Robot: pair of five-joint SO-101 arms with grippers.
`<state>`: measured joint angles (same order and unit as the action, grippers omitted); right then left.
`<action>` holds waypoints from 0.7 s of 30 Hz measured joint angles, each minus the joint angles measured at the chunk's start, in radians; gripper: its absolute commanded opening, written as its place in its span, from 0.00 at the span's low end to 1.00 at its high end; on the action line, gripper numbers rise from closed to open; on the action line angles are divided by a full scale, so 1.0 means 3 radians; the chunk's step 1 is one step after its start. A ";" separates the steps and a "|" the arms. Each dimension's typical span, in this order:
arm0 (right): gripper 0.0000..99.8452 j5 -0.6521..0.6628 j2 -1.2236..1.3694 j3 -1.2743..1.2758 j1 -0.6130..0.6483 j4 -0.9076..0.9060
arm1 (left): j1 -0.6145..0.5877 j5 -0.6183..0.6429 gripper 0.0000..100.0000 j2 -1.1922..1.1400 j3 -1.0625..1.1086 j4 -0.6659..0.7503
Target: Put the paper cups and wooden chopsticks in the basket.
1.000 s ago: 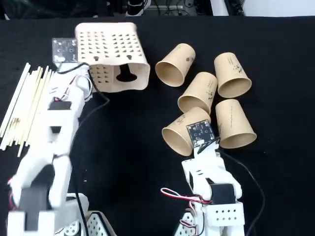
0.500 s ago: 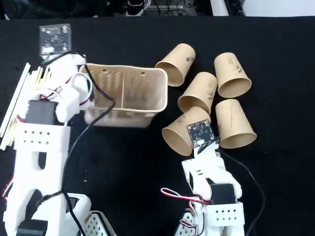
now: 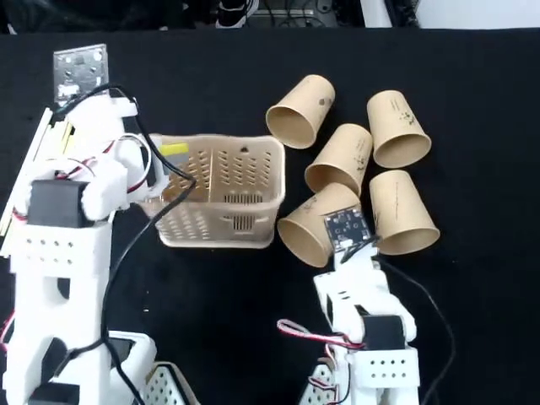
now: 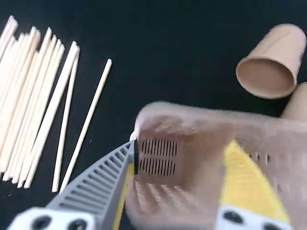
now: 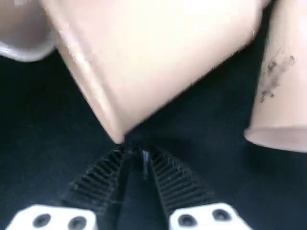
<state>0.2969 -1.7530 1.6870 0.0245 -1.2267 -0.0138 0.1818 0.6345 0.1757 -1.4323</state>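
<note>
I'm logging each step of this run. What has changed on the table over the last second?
The left gripper, now letting go of the basket, has turned it from lying on its side to opening-up and carried it toward the arms' bases and closer to the paper cups. The five paper cups, the chopsticks and the right gripper, shut by a cup's rim, stayed as they were.

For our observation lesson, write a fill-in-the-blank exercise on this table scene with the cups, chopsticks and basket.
___ brown paper cups lie on their sides on the black table.
The left gripper is letting go of a wall of the beige perforated plastic ___.
The pale wooden chopsticks lie on the ___ arm's side of the table.
The right gripper is ___.
Missing words: five; basket; left; shut.
</note>
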 measured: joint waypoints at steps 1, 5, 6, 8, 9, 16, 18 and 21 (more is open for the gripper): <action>0.03 0.0184 0.0000 -0.0056 -0.0010 -0.0020 | 0.0000 0.0000 0.31 0.0005 -0.0118 -0.0102; 0.03 0.1335 -0.0046 -0.0399 -0.0036 -0.0348 | -0.0133 0.0000 0.31 0.0005 -0.0690 -0.0537; 0.03 0.1601 -0.0087 -0.0491 -0.0036 -0.0389 | -0.0215 0.0000 0.31 0.0015 -0.0844 -0.0634; 0.03 0.1918 -0.0143 -0.0772 -0.0031 -0.0568 | -0.0450 0.0000 0.31 0.0020 -0.1110 -0.0793; 0.03 0.2000 -0.0159 -0.0910 -0.0041 -0.0670 | -0.0598 0.0000 0.31 0.0020 -0.1202 -0.0849; 0.26 0.2087 -0.0143 -0.1770 -0.0031 -0.0752 | -0.1601 -0.0486 0.31 0.0020 -0.0915 -0.0910; 0.27 0.2005 0.0072 -0.1795 0.0128 -0.0680 | -0.1826 -0.0680 0.31 0.0020 -0.0563 -0.0762; 0.28 0.1831 0.0522 -0.1836 0.0378 -0.0537 | -0.2112 -0.0854 0.32 0.0020 0.0097 -0.0297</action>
<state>0.8462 -1.5965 1.1362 0.1381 -1.3878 -0.6475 -0.0744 0.6406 0.2048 -1.5213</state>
